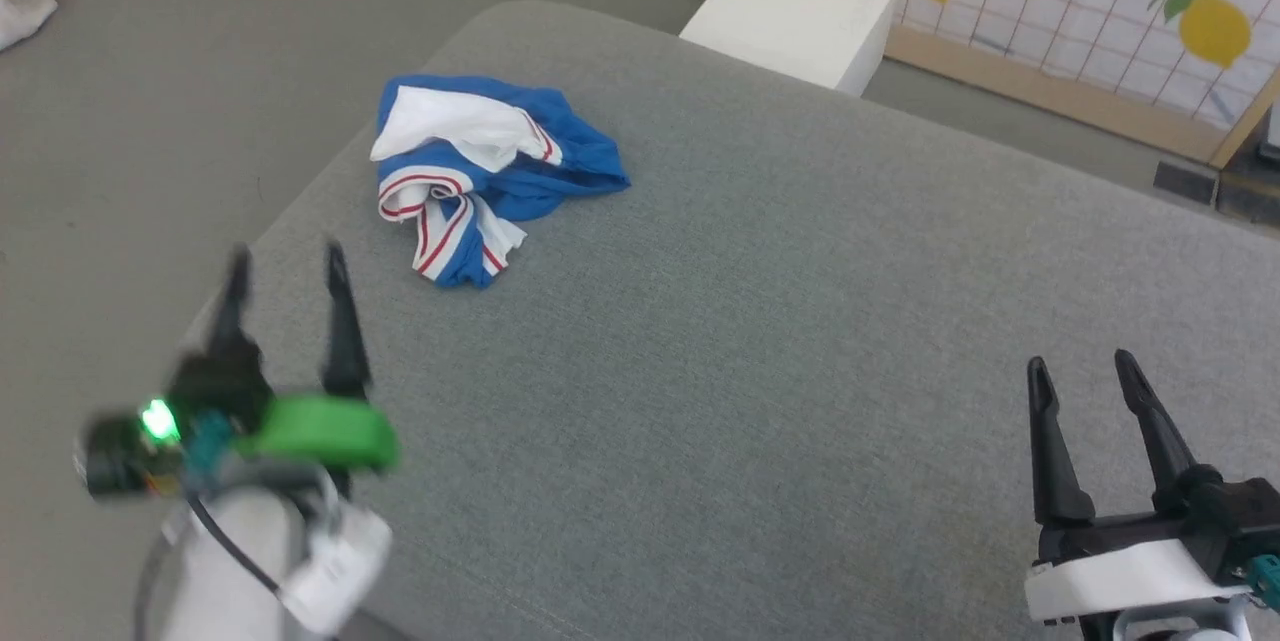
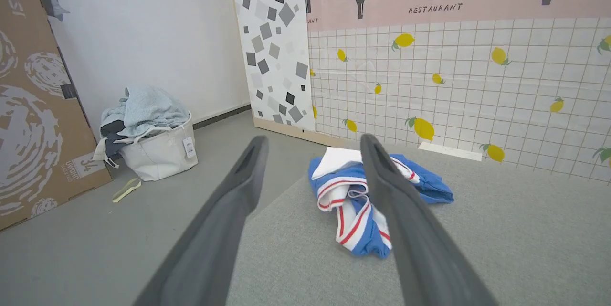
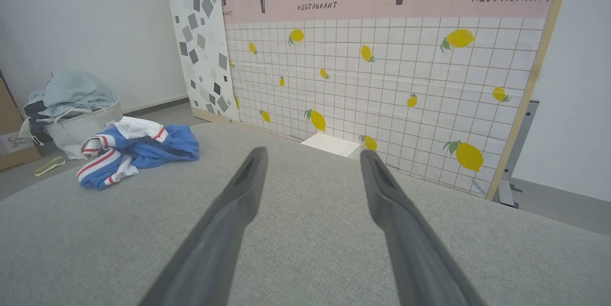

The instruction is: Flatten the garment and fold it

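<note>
The garment lies crumpled in a heap near the far left corner of the grey padded table: royal blue with white cloth and red-and-white striped trim. It also shows in the left wrist view and the right wrist view. My left gripper hovers open at the table's left edge, short of the heap, nothing between its fingers. Low at the right, over bare table, my right gripper is open and empty, far from the garment.
A white box stands behind the table's far edge, before a lemon-patterned panel. On the floor to the left sit a white basket of laundry and a large cardboard box.
</note>
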Tool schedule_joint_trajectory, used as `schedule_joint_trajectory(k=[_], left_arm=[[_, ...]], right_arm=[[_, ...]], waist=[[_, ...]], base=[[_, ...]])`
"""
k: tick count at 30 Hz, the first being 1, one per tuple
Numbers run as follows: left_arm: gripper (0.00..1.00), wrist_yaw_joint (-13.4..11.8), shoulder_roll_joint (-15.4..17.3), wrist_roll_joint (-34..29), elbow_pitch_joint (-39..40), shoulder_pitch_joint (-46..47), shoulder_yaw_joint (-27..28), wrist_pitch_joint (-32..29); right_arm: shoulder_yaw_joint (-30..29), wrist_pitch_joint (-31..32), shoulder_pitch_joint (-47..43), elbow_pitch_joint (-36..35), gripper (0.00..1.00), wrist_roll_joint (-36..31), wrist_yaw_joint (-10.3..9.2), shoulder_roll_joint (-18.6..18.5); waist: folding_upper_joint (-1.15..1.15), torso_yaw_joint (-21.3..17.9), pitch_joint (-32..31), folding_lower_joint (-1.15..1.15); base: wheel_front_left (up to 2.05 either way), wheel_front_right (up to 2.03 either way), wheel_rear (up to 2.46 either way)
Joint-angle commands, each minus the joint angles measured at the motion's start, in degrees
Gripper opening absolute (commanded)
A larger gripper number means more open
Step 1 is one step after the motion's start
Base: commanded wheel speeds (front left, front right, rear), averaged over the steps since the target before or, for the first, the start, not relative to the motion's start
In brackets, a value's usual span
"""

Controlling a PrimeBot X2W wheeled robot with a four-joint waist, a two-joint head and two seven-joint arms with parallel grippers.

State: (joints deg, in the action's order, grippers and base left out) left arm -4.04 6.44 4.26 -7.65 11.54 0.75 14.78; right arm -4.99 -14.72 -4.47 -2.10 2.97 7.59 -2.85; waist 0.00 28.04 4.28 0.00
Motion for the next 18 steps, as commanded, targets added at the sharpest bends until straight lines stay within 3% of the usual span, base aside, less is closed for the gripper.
schedule_joint_trajectory(k=[1,10,15,18], left_arm=[[1.0,1.02,1.71,-0.63,-1.44,3.92,0.55,0.22],[1.0,7.17,9.97,2.32,-15.79,24.76,3.16,-1.43],[1.0,10.54,15.19,6.94,-24.44,35.32,3.37,-11.97],[1.0,11.31,18.62,9.87,-28.94,40.3,1.83,-20.25]], right_arm=[[-0.08,-0.28,1.44,-0.54,1.0,-0.75,-0.1,-0.03],[-0.51,-0.28,5.47,-2.2,1.0,-3.53,-0.1,-0.03],[-0.97,-0.28,8.32,-3.53,1.0,-4.93,-0.1,-0.03],[-1.25,-0.28,10.24,-4.35,1.0,-5.64,-0.1,-0.03]], waist=[[0.0,-0.97,1.76,0.0],[0.0,-6.66,10.18,0.0],[0.0,-10.56,15.97,0.0],[0.0,-12.42,19.08,0.0]], base=[[0.0,0.0,0.0],[0.0,0.0,0.0],[0.0,0.0,0.0],[0.0,0.0,0.0]])
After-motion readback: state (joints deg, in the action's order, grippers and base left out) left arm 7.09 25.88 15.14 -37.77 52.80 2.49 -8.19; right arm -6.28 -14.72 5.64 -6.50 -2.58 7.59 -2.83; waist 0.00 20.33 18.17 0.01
